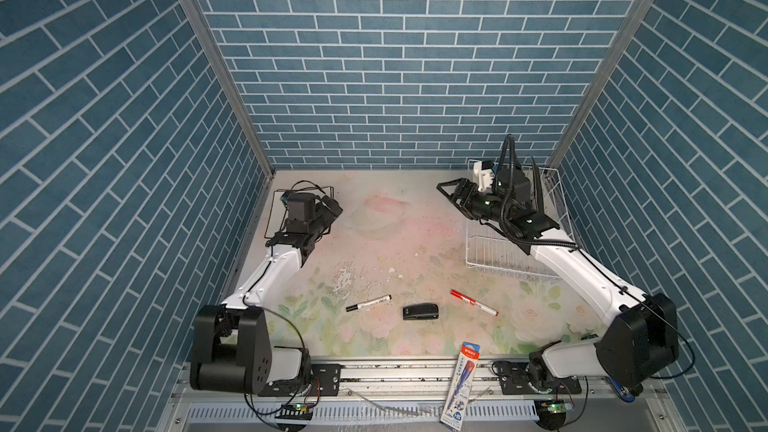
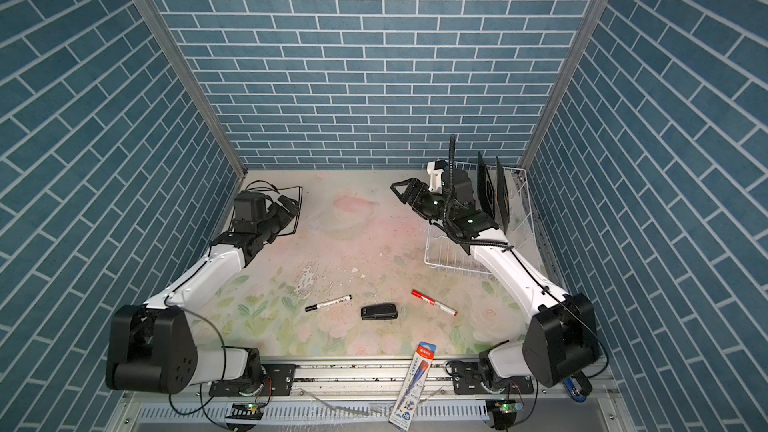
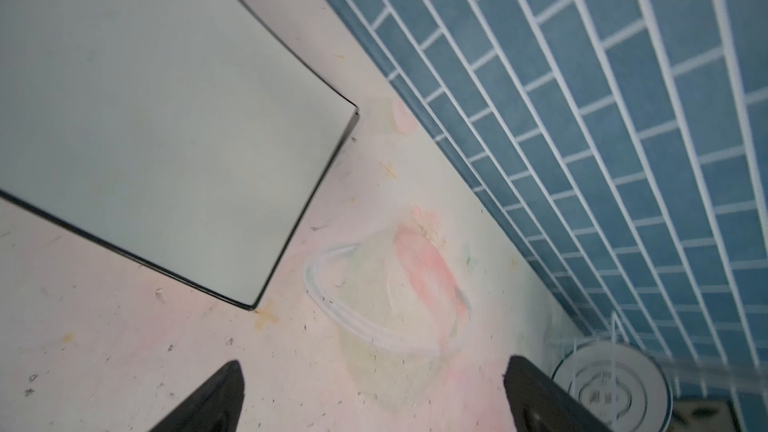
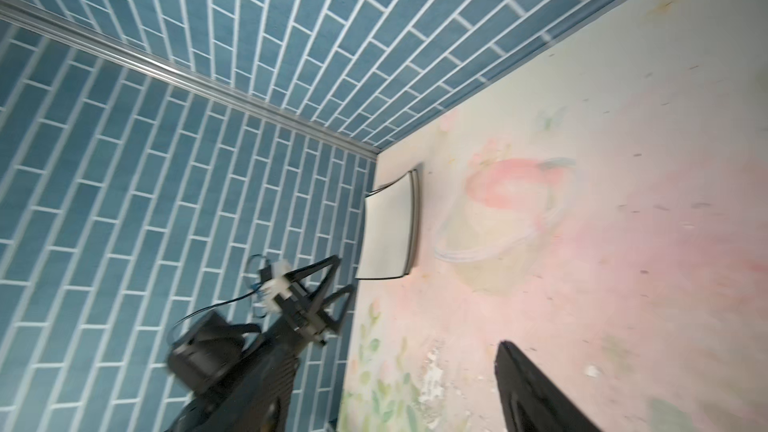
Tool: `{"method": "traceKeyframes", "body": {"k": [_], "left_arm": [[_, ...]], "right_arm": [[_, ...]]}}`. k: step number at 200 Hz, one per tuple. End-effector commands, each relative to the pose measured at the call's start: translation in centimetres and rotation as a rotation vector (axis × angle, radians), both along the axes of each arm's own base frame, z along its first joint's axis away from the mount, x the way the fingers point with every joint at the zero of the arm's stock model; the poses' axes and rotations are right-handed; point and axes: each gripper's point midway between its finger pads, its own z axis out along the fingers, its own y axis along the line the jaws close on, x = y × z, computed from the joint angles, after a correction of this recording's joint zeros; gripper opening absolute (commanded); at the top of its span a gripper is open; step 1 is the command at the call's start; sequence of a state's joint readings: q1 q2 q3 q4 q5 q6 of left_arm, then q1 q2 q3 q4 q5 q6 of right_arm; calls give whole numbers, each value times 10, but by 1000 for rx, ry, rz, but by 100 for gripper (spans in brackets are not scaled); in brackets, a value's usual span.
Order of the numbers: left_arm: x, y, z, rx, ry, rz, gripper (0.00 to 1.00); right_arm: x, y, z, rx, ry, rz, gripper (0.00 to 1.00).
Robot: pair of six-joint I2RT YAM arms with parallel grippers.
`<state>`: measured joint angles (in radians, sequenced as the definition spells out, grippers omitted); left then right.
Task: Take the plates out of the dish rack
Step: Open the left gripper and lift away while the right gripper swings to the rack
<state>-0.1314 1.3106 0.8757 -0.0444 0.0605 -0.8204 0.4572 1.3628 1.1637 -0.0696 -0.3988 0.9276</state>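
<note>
Two arms [image 1: 274, 272] with white link shells, black joint housings and black end effectors; thin black cables run along them, a ribbed hose [image 1: 505, 209] on the right.

I see a floral-printed table [image 1: 374, 243] carrying the dish rack [image 1: 494, 259] far right, 1 white square plate [image 3: 145, 118] far left, plus 2 markers [image 1: 369, 303] and a black stapler [image 1: 420, 311] near me.

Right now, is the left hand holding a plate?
No. The left hand is open with nothing between its fingers, and the white square plate lies flat on the table beside it.
</note>
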Motion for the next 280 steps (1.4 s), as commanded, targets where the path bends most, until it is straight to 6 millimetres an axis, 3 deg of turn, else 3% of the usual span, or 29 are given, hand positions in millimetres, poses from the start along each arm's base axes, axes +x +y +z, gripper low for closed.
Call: {"method": "traceKeyframes", "body": {"k": [1,49,70,97,111,118,201,280], "left_arm": [[-9,-23,25,216,-114,-149,100],[-39,-74,46,408,-286,-340,100],[-49,-90,48,436,-344,-398,100],[-57,-105,46,462,-374,-462,100],[-58,-110,51,467,-404,-469,100],[-61,-112,40,468,-393,-484,100],[-68,-155,29,433,-411,-586,100],[-62,-165,25,402,-350,-572,100]], "right_arm": [[-13,-42,3,-264,-67,-90,78],[-32,-103,9,-580,-101,-221,78],[-31,-132,8,-755,-94,-288,78],[-24,-155,7,-919,-88,-349,81],[-19,-159,3,-963,-86,-361,81],[-16,-160,0,-985,-81,-361,81],[13,-188,-20,-1174,4,-428,83],[53,-201,-45,-1255,71,-415,82]]}}
